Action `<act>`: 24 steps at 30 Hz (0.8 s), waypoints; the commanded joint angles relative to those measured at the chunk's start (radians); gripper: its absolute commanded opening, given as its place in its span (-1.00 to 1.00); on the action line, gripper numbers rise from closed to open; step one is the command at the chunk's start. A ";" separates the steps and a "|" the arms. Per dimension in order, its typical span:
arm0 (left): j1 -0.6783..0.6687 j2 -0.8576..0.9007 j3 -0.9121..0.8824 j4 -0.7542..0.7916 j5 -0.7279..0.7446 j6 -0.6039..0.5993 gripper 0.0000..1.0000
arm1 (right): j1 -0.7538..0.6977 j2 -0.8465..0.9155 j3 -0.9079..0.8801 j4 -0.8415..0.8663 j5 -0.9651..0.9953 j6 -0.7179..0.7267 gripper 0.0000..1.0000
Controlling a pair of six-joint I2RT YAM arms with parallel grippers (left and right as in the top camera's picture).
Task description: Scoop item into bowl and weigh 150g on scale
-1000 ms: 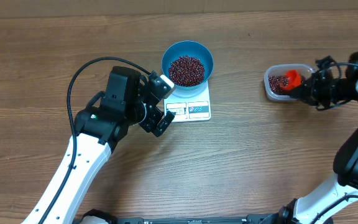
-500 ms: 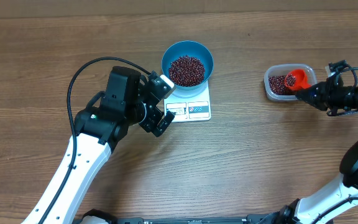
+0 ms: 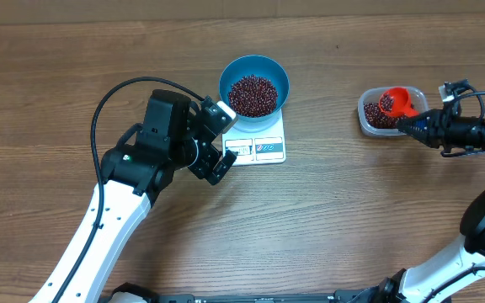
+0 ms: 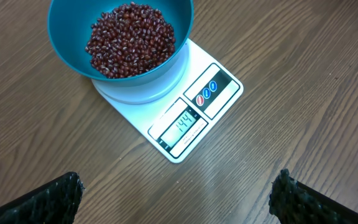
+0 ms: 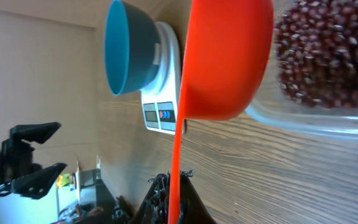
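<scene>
Wooden table (image 3: 352, 219): its far edge runs behind the scale (image 3: 256, 145), and open wood spreads in front of the scale and to both sides. Just left of the scale hovers the left gripper (image 3: 224, 143), jaws wide apart and empty. On the scale's far half stands the blue bowl (image 3: 281, 77), holding a pile of beans (image 3: 253, 94); the display (image 4: 184, 126) reads 144. Well right of the scale, a clear tub (image 3: 363, 118) holds more beans. The right gripper (image 3: 413, 125) is clamped on the handle of an orange scoop (image 3: 397, 103), its cup over the tub with a few beans inside.
</scene>
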 commanded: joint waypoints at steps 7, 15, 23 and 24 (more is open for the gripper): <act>-0.007 0.004 -0.002 0.003 0.001 -0.010 0.99 | 0.138 -0.059 0.024 -0.005 -0.115 -0.048 -0.93; -0.007 0.004 -0.002 0.003 0.001 -0.010 0.99 | 0.357 -0.059 0.025 0.157 -0.140 0.171 -0.93; -0.007 0.004 -0.002 0.003 0.001 -0.010 0.99 | 0.546 -0.059 0.039 0.426 -0.040 0.491 -0.93; -0.007 0.004 -0.002 0.003 0.001 -0.010 0.99 | 0.571 -0.059 0.050 0.449 -0.020 0.523 -0.93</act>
